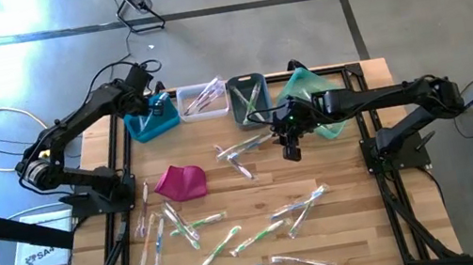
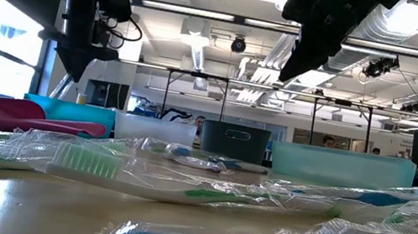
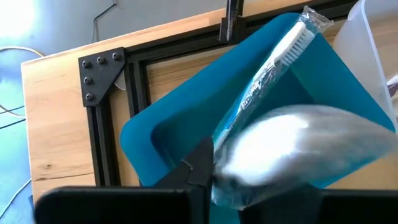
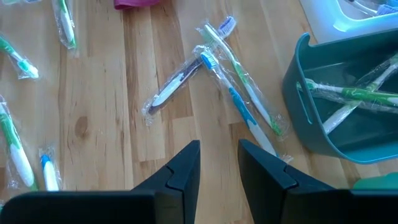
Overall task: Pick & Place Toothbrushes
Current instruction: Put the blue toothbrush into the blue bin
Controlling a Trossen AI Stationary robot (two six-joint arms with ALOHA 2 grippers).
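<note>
A wrapped toothbrush [image 3: 273, 81] is held by the left gripper [image 1: 155, 101] over the blue bin [image 3: 186, 124], its long axis slanted, bristle head away from the fingers and handle end at them. Whether the fingers are closed on it cannot be told. The right gripper [image 4: 217, 163] hangs partly open and empty above three crossed toothbrushes [image 4: 224, 81] beside the grey bin [image 4: 323, 118]. More toothbrushes [image 1: 233, 233] are scattered over the wooden table [image 1: 347, 229].

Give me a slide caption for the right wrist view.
Right gripper, jaws open and empty, hovers over crossed wrapped toothbrushes on the wooden table, beside the grey bin already holding green-handled ones.
</note>
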